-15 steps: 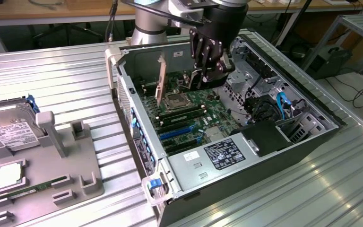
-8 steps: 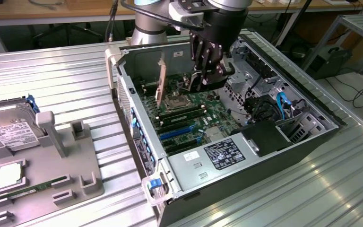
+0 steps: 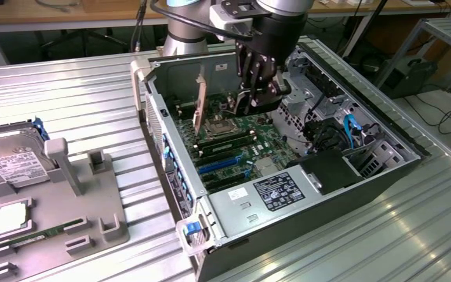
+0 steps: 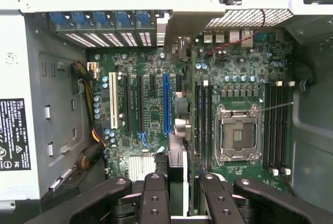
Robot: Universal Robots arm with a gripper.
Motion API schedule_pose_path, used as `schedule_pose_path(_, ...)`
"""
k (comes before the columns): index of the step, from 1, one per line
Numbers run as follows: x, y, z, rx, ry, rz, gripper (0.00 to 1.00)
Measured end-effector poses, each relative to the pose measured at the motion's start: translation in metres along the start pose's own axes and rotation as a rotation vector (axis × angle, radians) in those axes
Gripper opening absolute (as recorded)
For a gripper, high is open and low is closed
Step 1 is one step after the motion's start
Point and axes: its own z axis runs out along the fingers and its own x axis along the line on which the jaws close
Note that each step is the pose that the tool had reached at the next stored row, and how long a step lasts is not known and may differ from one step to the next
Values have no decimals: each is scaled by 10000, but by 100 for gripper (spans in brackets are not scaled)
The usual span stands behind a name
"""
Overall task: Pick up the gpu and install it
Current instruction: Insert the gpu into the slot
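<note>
Claw [image 3: 251,97] of black fingers hangs inside the open grey metal computer case [image 3: 382,126] on the ribbed metal desk [image 3: 77,94], closed on the thin flat gpu card [image 3: 199,100], which stands upright on edge over the green motherboard [image 3: 237,138] near the case's rear wall. Within the case lie the empty silver processor socket [image 4: 237,133] and the labelled grey power supply [image 3: 276,191]. Beside the case, a grey holder tray [image 3: 92,202] carries a silver hard drive [image 3: 10,161].
</note>
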Motion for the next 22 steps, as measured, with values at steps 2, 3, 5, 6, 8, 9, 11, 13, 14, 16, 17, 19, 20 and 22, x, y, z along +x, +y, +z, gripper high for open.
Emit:
schedule_pose_path(2, 1, 0, 10, 0, 1, 0, 28)
schedule_pose_path(3, 1, 0, 17, 0, 0, 0, 28)
schedule_pose_path(5, 3, 0, 29, -1, 1, 0, 28)
schedule_pose_path(6, 3, 0, 35, -1, 2, 0, 28)
schedule_pose_path(8, 4, 0, 47, 0, 1, 0, 28)
schedule_pose_path(9, 5, 1, 53, 0, 1, 0, 28)
schedule_pose_path(11, 5, 0, 64, -1, 1, 0, 28)
schedule_pose_path(13, 6, 1, 75, 0, 0, 0, 28)
schedule_pose_path(14, 7, 1, 76, -1, 2, 0, 28)
schedule_pose_path(16, 8, 0, 77, -1, 1, -1, 28)
schedule_pose_path(17, 8, 0, 77, -1, 2, -1, 28)
schedule_pose_path(19, 8, 1, 78, -1, 1, 0, 28)
schedule_pose_path(20, 8, 1, 78, -1, 1, 0, 28)
schedule_pose_path(22, 8, 1, 78, 0, 1, -2, 28)
